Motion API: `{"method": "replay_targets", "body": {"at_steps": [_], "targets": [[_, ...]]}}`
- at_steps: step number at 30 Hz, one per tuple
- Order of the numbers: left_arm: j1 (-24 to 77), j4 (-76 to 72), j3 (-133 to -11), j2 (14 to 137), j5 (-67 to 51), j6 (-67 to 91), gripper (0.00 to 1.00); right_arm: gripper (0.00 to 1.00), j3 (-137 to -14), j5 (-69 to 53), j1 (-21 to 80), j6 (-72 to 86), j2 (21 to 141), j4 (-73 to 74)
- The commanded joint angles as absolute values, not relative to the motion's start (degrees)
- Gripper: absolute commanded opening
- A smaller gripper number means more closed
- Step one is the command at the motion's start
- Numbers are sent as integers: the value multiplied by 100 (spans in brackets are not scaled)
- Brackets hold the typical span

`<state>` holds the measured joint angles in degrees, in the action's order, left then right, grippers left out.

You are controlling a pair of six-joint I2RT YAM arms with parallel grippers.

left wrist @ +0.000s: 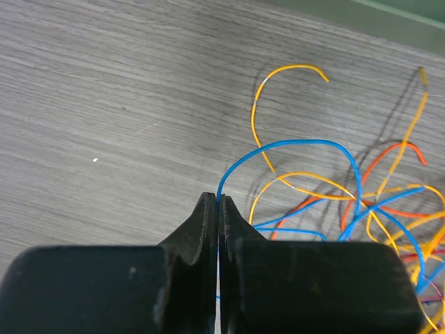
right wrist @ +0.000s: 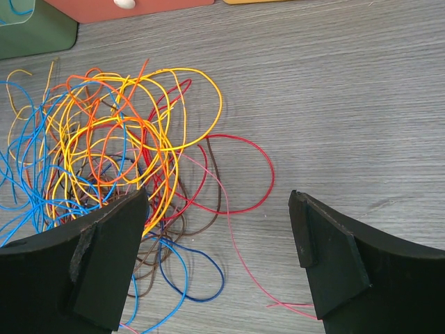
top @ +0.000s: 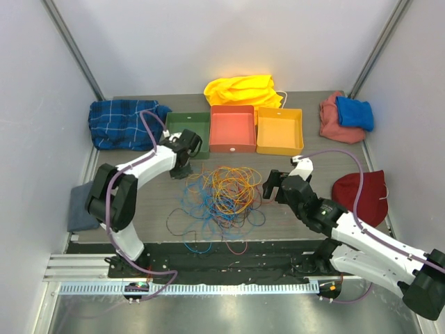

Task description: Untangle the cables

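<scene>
Two tools, left tool [left wrist: 218, 200] pinching blue cable [left wrist: 306, 142], its end hidden, right tool [right wrist: 219, 203] spread

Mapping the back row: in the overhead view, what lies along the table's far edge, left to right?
blue plaid cloth → green bin → red bin → orange bin → pink cloth

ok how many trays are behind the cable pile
3, in a row behind the cables: green tray on the left, red tray in the middle, orange tray on the right. None seems hidden.
</scene>
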<state>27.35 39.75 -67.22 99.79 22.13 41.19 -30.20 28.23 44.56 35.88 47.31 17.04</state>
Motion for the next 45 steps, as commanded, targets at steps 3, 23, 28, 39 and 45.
{"method": "replay_targets", "body": {"at_steps": [3,23,28,39,45], "targets": [[2812,4052,-6934,8328,2224,4148,0,91,-3129,2900,4456,3507,4685,1485],[3129,4342,-10309,7794,3339,3314,0,90,-3603,2883,4456,3524,4500,1766],[3033,4438,-11037,8357,3542,3182,0,90,-3577,2979,4456,3560,4272,1898],[2532,4281,-11022,9219,3287,3305,0,91,-3507,3120,4456,3428,4271,1951],[2277,4052,-10960,9711,3147,3340,0,91,-3472,3234,4465,3340,4421,1907]]}}
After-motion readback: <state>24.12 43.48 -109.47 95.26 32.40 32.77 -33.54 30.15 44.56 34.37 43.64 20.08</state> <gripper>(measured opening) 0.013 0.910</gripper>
